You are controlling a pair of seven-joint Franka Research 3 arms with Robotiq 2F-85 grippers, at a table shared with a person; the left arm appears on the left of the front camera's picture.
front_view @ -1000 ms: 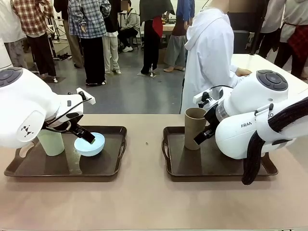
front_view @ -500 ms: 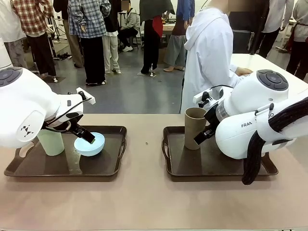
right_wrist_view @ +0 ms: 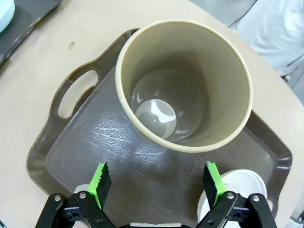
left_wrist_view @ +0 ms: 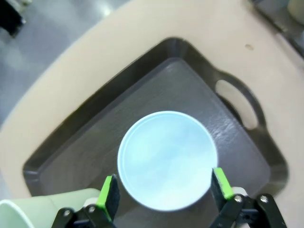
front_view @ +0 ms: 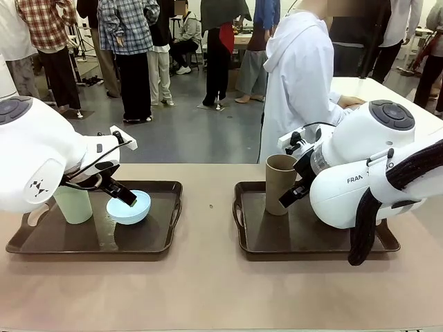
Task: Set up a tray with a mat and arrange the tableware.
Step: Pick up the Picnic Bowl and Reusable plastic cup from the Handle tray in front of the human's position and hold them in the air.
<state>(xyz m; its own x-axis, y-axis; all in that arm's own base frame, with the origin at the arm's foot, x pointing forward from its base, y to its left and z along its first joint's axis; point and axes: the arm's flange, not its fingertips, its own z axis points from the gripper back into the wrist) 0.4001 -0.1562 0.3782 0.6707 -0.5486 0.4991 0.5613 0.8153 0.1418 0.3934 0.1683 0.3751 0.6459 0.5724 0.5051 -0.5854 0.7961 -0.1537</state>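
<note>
step: both arms hovering over tableware, nothing gripped
left fingers (left_wrist_view: 109,194): apart over light blue bowl (left_wrist_view: 166,159), left tray (front_view: 160,232)
right fingers (right_wrist_view: 100,183): apart beside brown tumbler (right_wrist_view: 185,85), right tray (front_view: 277,238)
next: probably lowering, closing squarely

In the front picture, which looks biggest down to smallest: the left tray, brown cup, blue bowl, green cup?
1. Left tray
2. Brown cup
3. Blue bowl and green cup: I can't rank these two, because the left arm hides the green cup's top.
</note>
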